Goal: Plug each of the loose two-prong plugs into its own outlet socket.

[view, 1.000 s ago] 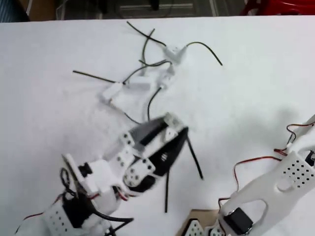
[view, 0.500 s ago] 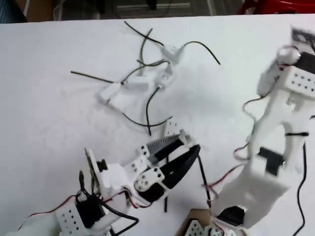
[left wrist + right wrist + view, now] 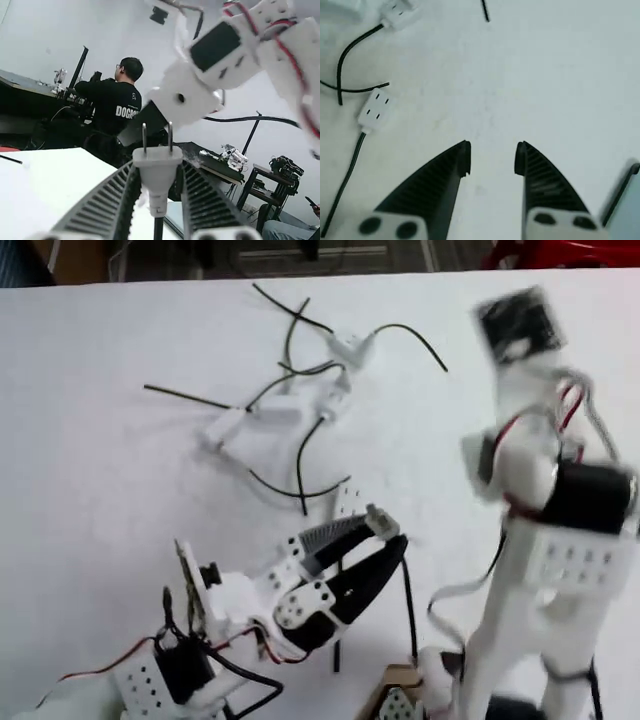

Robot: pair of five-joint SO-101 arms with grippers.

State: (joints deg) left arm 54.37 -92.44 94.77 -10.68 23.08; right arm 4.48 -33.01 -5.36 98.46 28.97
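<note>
Two grippers we see over the white table (image 3: pixel 100 490). In the high view's lower middle, the left gripper (image 3: pixel 392 535) clamps a white two-prong plug (image 3: pixel 156 165), prongs past its fingertips. The right gripper (image 3: pixel 492 157) hangs released above the table, near a corded outlet socket (image 3: pixel 376 109).

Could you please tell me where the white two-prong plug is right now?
In the left wrist view, the white two-prong plug is clamped in the left end effector, with its prongs pointing outward past the fingertips.
</note>
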